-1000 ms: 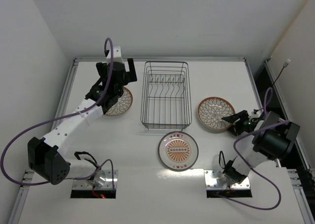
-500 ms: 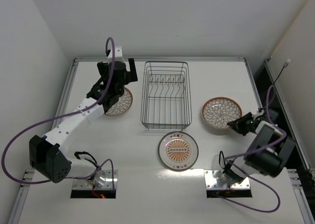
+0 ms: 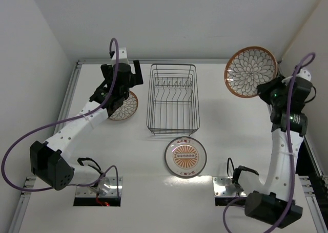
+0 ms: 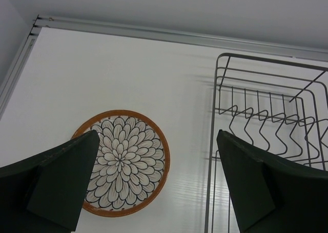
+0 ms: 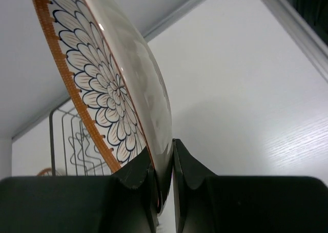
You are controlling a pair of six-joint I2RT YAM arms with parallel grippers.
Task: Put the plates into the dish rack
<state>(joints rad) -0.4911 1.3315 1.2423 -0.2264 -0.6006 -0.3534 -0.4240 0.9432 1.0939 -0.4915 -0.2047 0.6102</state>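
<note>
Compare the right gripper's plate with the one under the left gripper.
The right plate is clamped by its rim in the right gripper, raised and tilted on edge; the left plate lies flat, ungripped, below the open left gripper. Both have orange rims and petal patterns.

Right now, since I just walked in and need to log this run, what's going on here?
The right hand is shut on the rim of a round, brown-rimmed, petal-patterned ceramic plate, holding it on edge in the air right of the black wire dish rack. The left hand hangs open above a similar plate lying left of the rack. A third, sunburst-patterned plate lies in front of the rack, nearer the arms; the rack holds no plates yet.
</note>
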